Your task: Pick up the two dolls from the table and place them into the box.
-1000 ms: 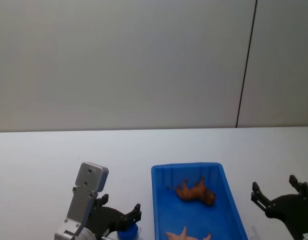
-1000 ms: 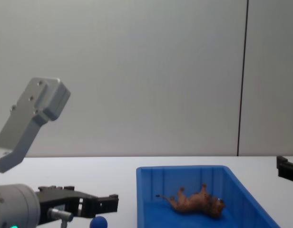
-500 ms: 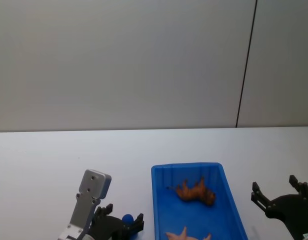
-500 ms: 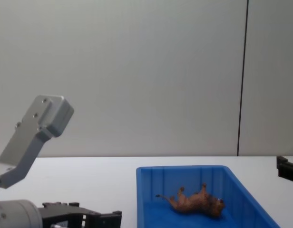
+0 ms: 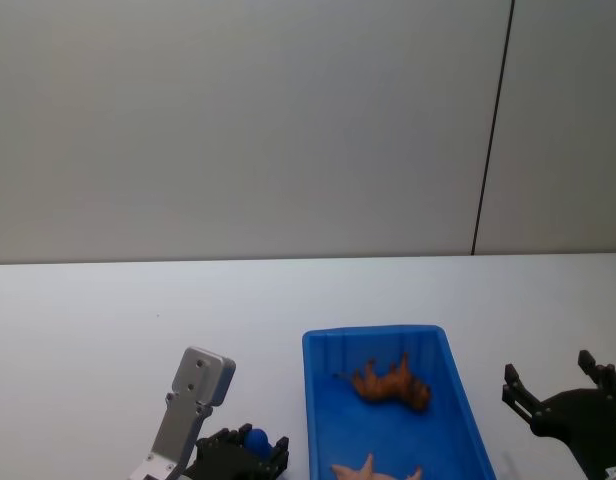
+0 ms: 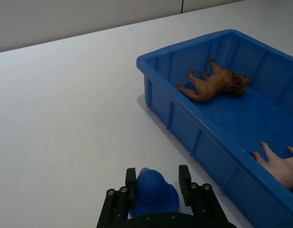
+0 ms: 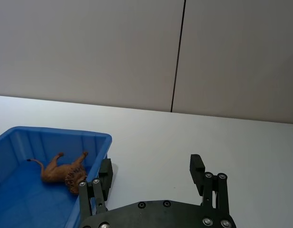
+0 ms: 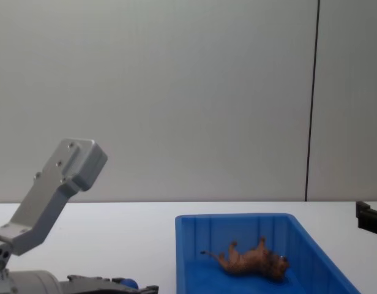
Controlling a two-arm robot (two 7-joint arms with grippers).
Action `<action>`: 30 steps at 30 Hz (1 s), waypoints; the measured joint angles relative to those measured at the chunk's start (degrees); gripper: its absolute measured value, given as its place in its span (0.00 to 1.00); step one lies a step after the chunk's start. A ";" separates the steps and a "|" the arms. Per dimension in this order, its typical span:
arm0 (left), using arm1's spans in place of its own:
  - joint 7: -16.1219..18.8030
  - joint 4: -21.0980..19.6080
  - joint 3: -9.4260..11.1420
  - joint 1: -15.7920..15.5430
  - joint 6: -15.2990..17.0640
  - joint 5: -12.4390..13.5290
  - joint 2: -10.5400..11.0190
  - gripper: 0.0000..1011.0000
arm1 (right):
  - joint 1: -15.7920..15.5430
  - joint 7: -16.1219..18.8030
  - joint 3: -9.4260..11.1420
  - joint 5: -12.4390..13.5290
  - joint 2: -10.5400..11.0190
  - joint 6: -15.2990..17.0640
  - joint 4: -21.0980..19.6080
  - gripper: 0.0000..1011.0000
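Two toys, two very different spots. So the blue toy (image 6: 152,194) sits right between the fingers (image 6: 131,183) of the left gripper (image 6: 157,183), one finger on each flank, jaws narrowed around it and still closing, with a gap left by the right finger. That's down low over the white table (image 5: 108,320), at about 7 o'clock in the head view (image 5: 250,447), just beside the left wall of the blue box (image 5: 317,400) but still outside it. I can't tell whether the toy is resting on the tabletop or just off it.

Brown animal toy (image 5: 391,383) is already inside the box, lying on its side with legs pointing toward the far wall, at the far end. A pale pinkish figure (image 5: 374,470) lies in the box too, at the near end.

Right gripper (image 7: 153,175) hangs at 4 o'clock in the head view (image 5: 558,385), jaws spread wide, nothing in them, well off to the right of the box.

Room-wise: the box's left wall is the closest edge to the blue toy. Tabletop out to 9 and 12 o'clock is bare white, and the box floor between the two toys inside has open space.
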 joint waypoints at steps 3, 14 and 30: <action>-0.42 0.29 0.02 -0.10 0.02 0.14 -0.09 0.50 | -0.01 0.00 0.00 0.00 0.00 0.00 0.00 0.99; -0.79 0.01 -0.20 -0.08 -1.04 0.75 -0.05 0.26 | 0.00 0.00 0.00 0.00 0.00 0.00 0.00 0.99; -2.64 -4.66 -1.54 -0.90 -5.10 2.58 0.86 0.16 | 0.00 0.00 0.00 0.00 0.00 0.00 0.00 0.99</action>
